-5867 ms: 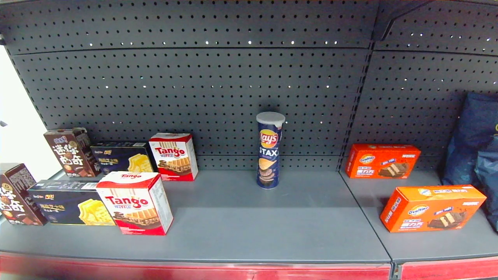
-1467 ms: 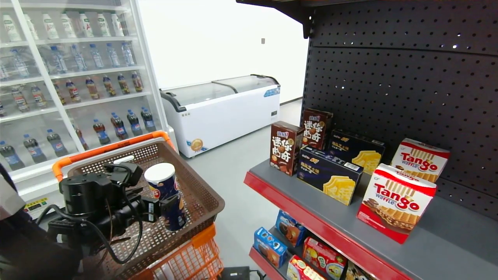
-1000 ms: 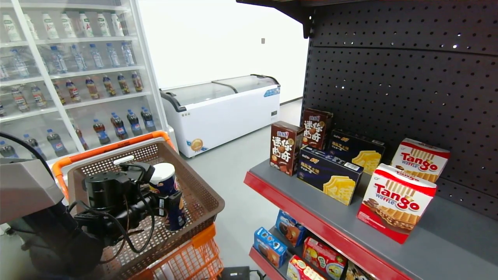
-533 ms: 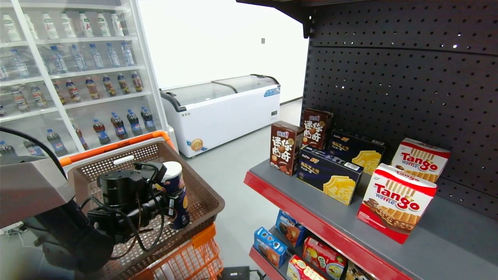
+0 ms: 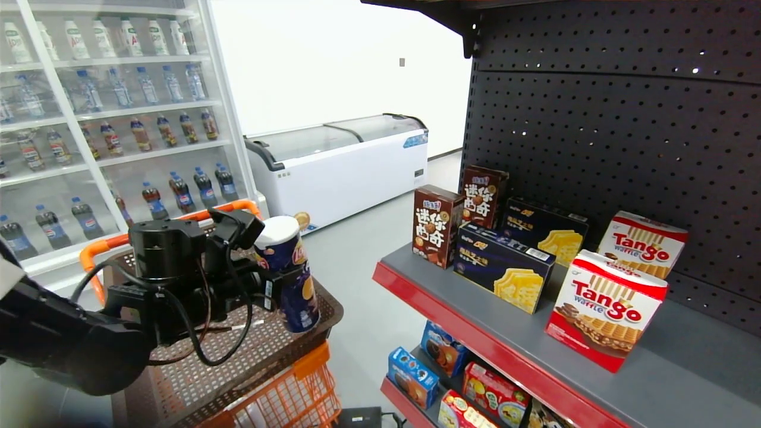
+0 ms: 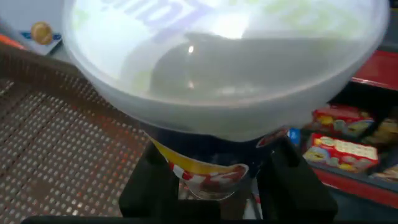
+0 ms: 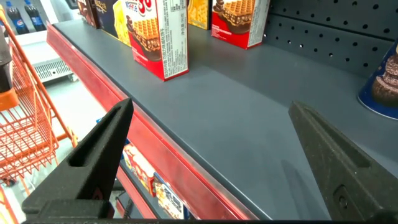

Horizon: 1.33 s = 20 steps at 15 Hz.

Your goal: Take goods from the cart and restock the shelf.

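While the left pincer point(image 5: 274, 291) stood shut around a blue chip canister point(image 5: 292, 279) — upright, lid up, apparently so it could stand on the shelf point(image 5: 689, 368) — it hung above the brown cart basket point(image 5: 330, 310); the right pincer point(image 7: 210, 106) gaped empty over that shelf.

Bright, even light; the white wall point(image 5: 333, 59) is overexposed, the lid point(image 6: 224, 56) glares.

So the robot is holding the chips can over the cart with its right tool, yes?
Not quite. It is the left tool, not the right, that holds the chips can over the cart. The head view shows it.
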Available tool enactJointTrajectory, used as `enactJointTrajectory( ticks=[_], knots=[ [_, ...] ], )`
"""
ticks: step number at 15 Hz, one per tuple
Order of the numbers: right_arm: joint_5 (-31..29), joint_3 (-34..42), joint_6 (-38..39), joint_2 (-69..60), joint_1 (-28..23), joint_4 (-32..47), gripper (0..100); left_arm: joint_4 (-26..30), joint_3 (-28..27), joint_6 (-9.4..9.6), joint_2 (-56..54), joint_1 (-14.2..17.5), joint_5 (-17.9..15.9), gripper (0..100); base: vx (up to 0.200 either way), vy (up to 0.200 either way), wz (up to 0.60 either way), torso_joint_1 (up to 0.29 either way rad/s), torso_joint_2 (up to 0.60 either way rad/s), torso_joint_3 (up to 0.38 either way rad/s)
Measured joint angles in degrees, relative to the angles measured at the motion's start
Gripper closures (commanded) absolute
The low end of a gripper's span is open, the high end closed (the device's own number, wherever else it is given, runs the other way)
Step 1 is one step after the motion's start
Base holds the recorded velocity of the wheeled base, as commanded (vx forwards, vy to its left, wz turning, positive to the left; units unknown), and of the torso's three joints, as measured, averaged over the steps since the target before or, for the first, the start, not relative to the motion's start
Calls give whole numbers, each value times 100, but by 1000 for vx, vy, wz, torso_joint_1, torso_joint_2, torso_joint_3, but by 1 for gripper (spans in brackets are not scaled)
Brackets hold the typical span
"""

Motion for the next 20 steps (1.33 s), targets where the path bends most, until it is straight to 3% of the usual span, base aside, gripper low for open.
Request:
enactJointTrajectory(
  ticks=[3, 6, 7, 9, 12, 15, 17, 18, 20],
  knots=[
    [2, 0, 0, 0, 0, 0, 0, 512, -9, -149, -811, -151, -1251, 100, 0, 0, 0, 0, 0, 0],
    [0, 0, -2, 0, 0, 0, 0, 1040, 72, -173, -1387, -229, -1859, 100, 0, 0, 0, 0, 0, 0],
    [2, 0, -2, 0, 0, 2, 0, 1158, 130, -77, -1580, -254, -2057, 100, 0, 0, 0, 0, 0, 0],
    [2, 0, -2, 0, 0, 0, 0, 1130, 174, -74, -1746, -282, -2169, 100, 0, 0, 0, 0, 0, 0],
    [0, 0, -2, 0, 0, 0, 0, 1130, 78, -78, -1930, -333, -2666, 100, 0, 0, 0, 0, 0, 0],
    [0, 0, -2, 0, 0, 0, 0, 1242, -113, -89, -2142, -562, -2740, 100, 0, 0, 0, 0, 0, 0],
    [2, 0, -5, 0, 0, 0, 0, 1804, -135, -91, -2345, -777, -2738, 100, 0, 0, 0, 0, 0, 0],
    [5, 0, -7, 0, 0, 0, 0, 2359, -182, -80, -2550, -981, -2734, 100, 0, 0, 0, 0, 0, 0],
    [2, 0, -7, 0, 0, 0, 0, 2797, -217, -44, -2823, -1224, -2715, 100, 0, 0, 0, 0, 0, 0]
  ],
)
